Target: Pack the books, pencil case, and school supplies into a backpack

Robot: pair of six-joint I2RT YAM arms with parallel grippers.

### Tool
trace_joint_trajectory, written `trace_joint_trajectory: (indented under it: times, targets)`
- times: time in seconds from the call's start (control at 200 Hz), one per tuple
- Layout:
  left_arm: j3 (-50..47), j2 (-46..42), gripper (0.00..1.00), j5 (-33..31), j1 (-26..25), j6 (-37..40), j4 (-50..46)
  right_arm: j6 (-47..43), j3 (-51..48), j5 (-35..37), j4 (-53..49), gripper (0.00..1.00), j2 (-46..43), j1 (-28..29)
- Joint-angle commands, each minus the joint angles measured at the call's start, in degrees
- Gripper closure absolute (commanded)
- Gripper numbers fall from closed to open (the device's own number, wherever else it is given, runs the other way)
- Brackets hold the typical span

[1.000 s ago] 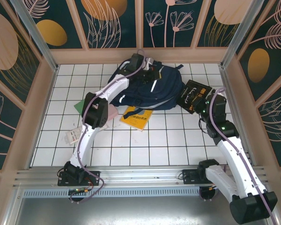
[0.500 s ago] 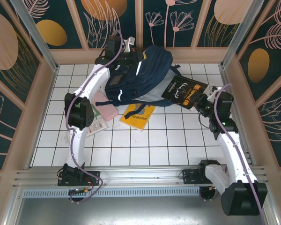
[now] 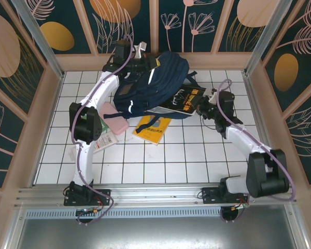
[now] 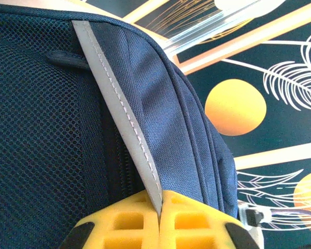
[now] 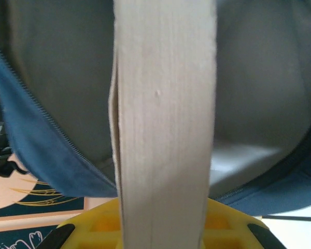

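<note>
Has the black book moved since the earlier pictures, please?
Yes: the black book moved left, away from the right wall, toward the backpack.

My table (image 3: 197,161) is a white tiled grid, walled on three sides. Near its middle an orange-yellow book (image 3: 153,130) lies flat, skewed to the grid lines. Just beside it toward 10 o'clock lies a pink pencil case (image 3: 116,118), also flat. At 9 o'clock, close to the case, sits a small flat white-and-green item (image 3: 107,139). The backpack (image 3: 155,88) looms over the tiles toward 12 o'clock; whether its lower end touches them I cannot tell.
</note>
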Motion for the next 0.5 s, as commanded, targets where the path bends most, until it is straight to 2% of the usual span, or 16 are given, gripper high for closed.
trace_joint_trajectory:
  times: [0.0,0.205,0.43,0.495]
  targets:
    - [0.8,-4.9,1.00,2.5,0.7,-0.6,7.0,0.6,4.7,0.5,11.2,1.00,2.8,1.8]
    - [0.9,-5.2,1.00,2.3,1.0,-0.4,7.0,2.6,9.0,-1.5,17.0,1.00,12.9,3.9]
    - [1.7,-4.5,1.00,2.0,1.4,-0.5,7.2,5.5,15.4,1.8,18.3,1.00,21.8,9.5]
    - [1.9,-4.2,1.00,2.0,1.5,-0.5,7.2,6.7,17.9,3.3,17.7,0.94,25.1,11.4]
